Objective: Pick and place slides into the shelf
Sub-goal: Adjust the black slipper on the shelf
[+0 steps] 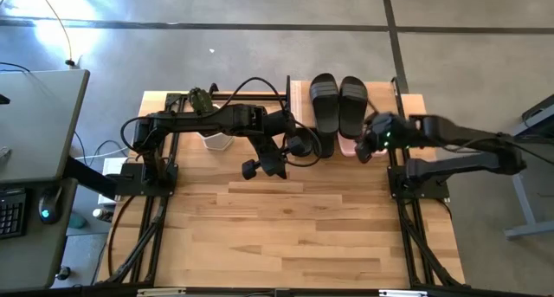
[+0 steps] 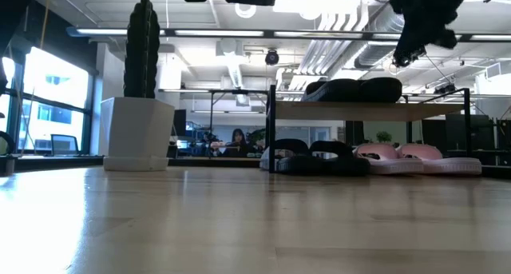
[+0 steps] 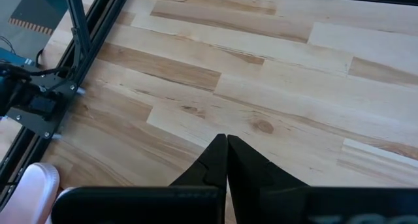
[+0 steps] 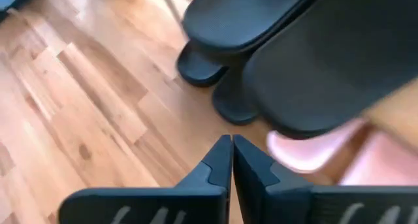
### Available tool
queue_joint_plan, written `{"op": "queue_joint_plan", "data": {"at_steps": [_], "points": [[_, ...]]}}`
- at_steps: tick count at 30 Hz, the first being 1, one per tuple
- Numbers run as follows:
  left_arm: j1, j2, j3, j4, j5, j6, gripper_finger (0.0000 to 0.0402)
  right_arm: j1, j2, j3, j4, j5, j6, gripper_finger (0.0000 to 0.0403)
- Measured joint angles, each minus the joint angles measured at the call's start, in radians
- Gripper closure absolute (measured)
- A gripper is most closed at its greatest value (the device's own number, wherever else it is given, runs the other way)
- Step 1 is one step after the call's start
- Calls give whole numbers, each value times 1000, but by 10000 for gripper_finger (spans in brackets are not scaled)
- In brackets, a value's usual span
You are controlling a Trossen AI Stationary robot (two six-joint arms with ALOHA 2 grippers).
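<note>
The right gripper [image 1: 370, 146] hangs clenched and empty just beside the shelf [image 2: 359, 110]. Two black slides [image 1: 338, 105] lie on its top board beyond the fingertips; pink slides [image 2: 415, 157] and seemingly black ones sit beneath on the worktop [image 1: 294, 236]. The left gripper [image 3: 226, 142] is clenched, well apart.

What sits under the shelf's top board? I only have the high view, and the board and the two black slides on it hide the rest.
Observer: In the low view, two black slides and two pink slides sit side by side below the top board of the shelf.
Operator: Is the right claw carrying one?
Observer: No. The right wrist view shows the right claw shut on nothing, hanging above the slides.
Operator: And the left claw?
Observer: The left claw is shut and empty over bare table.
</note>
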State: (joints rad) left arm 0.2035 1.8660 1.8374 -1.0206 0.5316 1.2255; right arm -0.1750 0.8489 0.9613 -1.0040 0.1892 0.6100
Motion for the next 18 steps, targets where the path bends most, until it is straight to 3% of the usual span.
{"op": "queue_joint_plan", "data": {"at_steps": [7, 18], "points": [[0, 0, 0, 0, 0, 0, 401, 91, 3, -155, 134, 70, 111, 402], [0, 0, 0, 0, 0, 0, 401, 82, 2, -172, 141, 189, 134, 403]]}}
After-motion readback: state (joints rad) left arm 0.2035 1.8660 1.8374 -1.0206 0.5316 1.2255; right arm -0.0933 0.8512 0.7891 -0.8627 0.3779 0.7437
